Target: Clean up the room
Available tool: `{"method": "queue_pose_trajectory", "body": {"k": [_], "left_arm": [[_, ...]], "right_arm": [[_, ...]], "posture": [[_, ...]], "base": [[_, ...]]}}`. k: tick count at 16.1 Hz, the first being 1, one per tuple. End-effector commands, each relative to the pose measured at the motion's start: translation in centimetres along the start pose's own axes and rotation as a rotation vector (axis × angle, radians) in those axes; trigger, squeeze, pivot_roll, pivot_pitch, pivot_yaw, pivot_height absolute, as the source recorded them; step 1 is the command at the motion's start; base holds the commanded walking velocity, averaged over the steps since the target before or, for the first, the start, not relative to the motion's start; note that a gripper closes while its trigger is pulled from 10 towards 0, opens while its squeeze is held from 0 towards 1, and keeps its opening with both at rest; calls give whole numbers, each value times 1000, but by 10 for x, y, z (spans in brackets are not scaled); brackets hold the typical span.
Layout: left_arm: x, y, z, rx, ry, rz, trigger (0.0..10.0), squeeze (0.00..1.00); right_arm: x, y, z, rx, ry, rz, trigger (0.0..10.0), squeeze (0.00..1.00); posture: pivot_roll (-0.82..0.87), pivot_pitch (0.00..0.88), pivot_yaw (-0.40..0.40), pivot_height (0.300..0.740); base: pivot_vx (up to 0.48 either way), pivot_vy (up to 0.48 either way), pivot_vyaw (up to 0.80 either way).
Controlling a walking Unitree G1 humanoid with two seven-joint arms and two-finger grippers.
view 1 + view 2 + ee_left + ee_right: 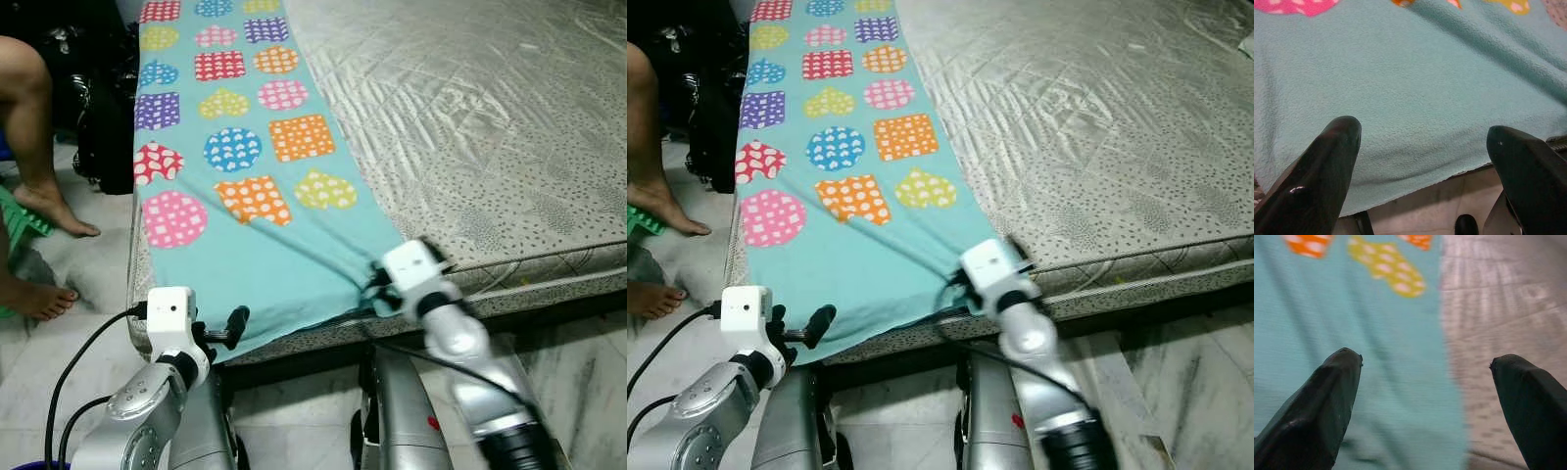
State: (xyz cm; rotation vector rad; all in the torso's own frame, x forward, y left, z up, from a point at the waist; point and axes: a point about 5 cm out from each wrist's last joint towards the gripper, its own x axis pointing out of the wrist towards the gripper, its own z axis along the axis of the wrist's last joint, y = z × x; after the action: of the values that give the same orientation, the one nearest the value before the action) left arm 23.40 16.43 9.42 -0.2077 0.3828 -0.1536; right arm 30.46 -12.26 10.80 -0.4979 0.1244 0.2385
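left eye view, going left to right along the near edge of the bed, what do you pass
left gripper with open black fingers → turquoise fleece blanket with bright dotted shapes → right gripper at the blanket's corner → grey quilted mattress

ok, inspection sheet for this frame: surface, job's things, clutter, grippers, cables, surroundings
Surface: mattress in a grey quilted cover, on a low bed.
Job's things: teal blanket with coloured dotted shapes, spread along the mattress's left side, its near edge hanging over the bed end.
Clutter: nothing seen on the mattress.
Grippers: left gripper open, fingers aimed at the blanket's near edge; right gripper open, over the blanket's near right corner, where blanket meets mattress.
Cables: black cables run along the left arm; another along the right arm.
Surroundings: pale tiled floor; a person's bare feet at left; dark bags beside the bed.
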Motion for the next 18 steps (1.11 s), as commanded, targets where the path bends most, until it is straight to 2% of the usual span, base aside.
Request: {"method": "queue_pose_trajectory", "body": {"k": [1,2,4,6,9,12,13,15,18], "left_arm": [[-1,3,-5,4,19,13,10000,0],[-1,2,-4,4,18,13,10000,0],[-3,2,-5,3,17,16,10000,0],[-5,2,-6,-2,20,19,10000,0],[-7,1,-6,-3,23,18,10000,0],[-8,2,-7,-4,27,21,10000,0],[-8,2,-8,-4,29,20,10000,0],[-8,2,-6,3,24,18,10000,0],[-9,1,3,11,-50,24,10000,0]], "right_arm": [[4,13,-11,129,84,28,10000,0],[10,27,-17,210,137,35,10000,0],[19,37,-14,236,129,34,10000,0],[32,39,-4,250,123,7,10000,0],[44,38,3,260,121,3,10000,0],[40,46,-9,257,183,87,10000,0],[33,55,-19,252,231,163,10000,0],[22,63,-25,256,241,247,10000,0],[16,50,-6,358,68,195,10000,0]], "posture": [[-43,159,16,543],[-35,159,16,543],[-21,167,14,543],[-17,170,11,543],[-10,172,8,543],[-9,172,7,543],[-9,174,6,543],[-18,172,11,543],[-33,159,20,543]], "base": [[0,0,0],[0,0,0],[0,0,0],[0,0,0],[0,0,0],[0,0,0],[0,0,0],[0,0,0],[0,0,0]]}}
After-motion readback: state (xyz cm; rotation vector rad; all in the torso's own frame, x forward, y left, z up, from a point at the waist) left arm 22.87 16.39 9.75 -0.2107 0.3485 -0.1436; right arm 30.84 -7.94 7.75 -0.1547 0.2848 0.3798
